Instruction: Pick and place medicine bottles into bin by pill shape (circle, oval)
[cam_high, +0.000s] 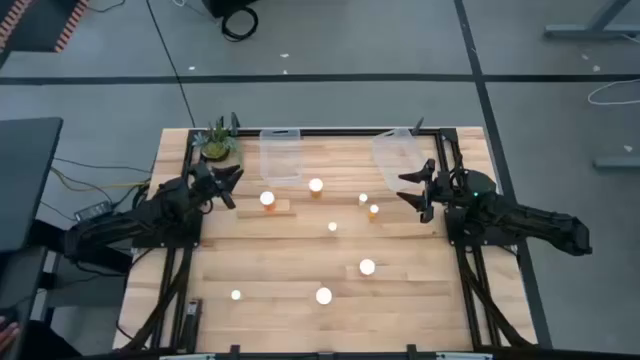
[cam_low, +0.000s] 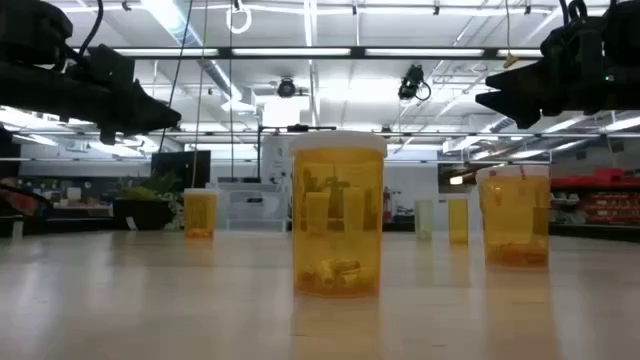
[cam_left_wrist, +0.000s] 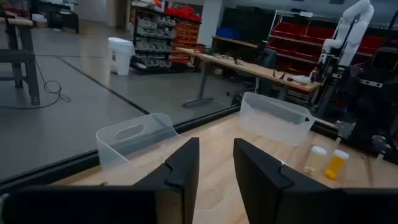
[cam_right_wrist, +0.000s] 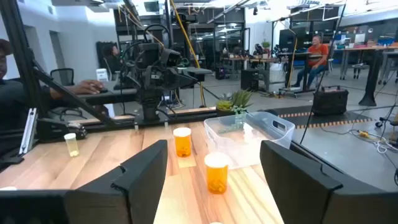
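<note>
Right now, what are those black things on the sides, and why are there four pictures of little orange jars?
Those are two robot arms. One picture looks down from above, one looks across the wooden table from its surface, and two come from cameras on the arms' wrists. The left gripper is partly open and the right gripper is open; neither holds anything. On the table stand small orange medicine bottles with white caps, two clear plastic bins at the far edge, and a little green plant. The bottles have pills inside, like the near one.
</note>
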